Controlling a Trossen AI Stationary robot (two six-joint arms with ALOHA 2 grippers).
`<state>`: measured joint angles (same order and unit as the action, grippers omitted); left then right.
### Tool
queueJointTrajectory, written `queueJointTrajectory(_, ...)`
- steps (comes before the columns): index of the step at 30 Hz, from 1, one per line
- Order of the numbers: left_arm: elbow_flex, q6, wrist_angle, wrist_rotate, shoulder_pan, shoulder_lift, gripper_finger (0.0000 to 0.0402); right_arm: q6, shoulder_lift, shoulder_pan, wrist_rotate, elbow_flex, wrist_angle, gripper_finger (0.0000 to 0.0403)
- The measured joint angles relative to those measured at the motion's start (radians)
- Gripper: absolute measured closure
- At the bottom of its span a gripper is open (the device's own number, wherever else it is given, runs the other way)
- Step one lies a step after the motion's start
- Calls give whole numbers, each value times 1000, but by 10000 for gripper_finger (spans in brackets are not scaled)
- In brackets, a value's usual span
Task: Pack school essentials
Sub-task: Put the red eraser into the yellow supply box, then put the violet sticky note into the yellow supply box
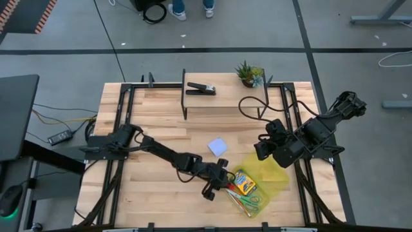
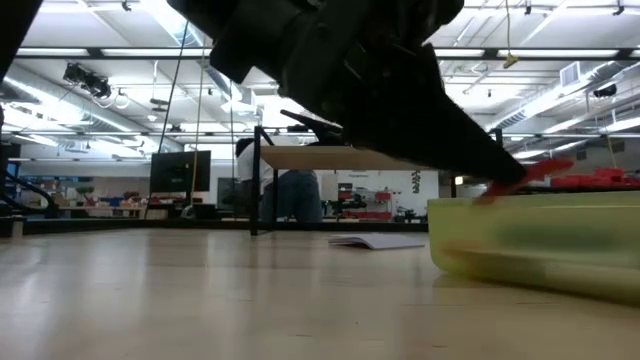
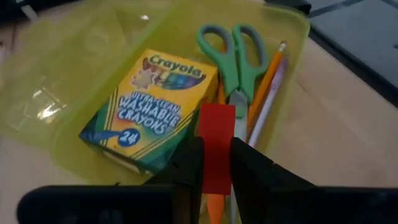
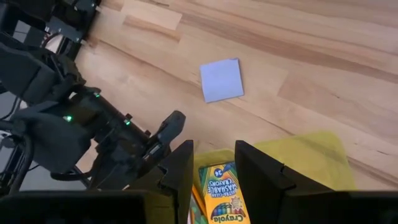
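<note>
L gripper is clamped on the red piece, a small flat red rectangle, holding it just above the yellow-green box at the box's near-left end, over the spot where the crayon box meets the scissors. To do this step well, I'd say: lower a bit more so the piece is inside the walls before letting go, and aim for the gap betw. crayon box and scissors blades so it lies flat and doesn't bounce off onto the table; open slowly, then lift straight up so the fingers don't drag the pencils or catch the box wall. R gripper hangs above the box's far side, fingers parted and holding nothing; it's close, so the L arm should keep its path short to avoid contact. Count, all relative to the box: 1 crayon box inside, 1 pair of green-handled scissors inside beside it, 2 pencils inside along the scissors, orange pencil and pink pencil; 1 red piece over it in the L gripper; 1 pale blue notepad outside it, on the table a little way up-left of the box, not yet packed. Also 1 black stapler and 1 potted plant, both well beyond the box at the table's far edge. Judged from this, notepad is the only item left after the red piece.
</note>
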<state>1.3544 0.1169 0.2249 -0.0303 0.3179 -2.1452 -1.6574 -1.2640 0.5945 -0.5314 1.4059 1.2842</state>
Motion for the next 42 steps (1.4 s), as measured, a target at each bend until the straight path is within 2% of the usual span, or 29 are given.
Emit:
queueJointTrajectory(8, 1, 8, 2, 28, 1, -12, 306, 0, 0, 0, -14, 0, 0, 279)
queueJointTrajectory(18, 1, -1, 3, 37, 5, -14, 223, 3, 0, 0, -14, 0, 0, 279)
queueJointTrajectory(22, 1, -26, -6, 37, 3, -8, 205, 4, 0, 0, -20, 0, 0, 279)
queueJointTrajectory(26, 1, -79, -18, 35, -11, 26, 209, 3, 0, 0, -22, 0, 2, 279)
queueJointTrajectory(32, 2, -64, -76, 37, -59, 89, 238, 4, 0, 0, -35, 0, 2, 279)
queueJointTrajectory(37, 2, -34, -196, 37, -121, 100, 255, 4, 0, 0, -49, 0, 3, 279)
queueJointTrajectory(42, 1, -22, -345, 15, -181, 100, 254, 3, 0, 0, -49, 0, 5, 279)
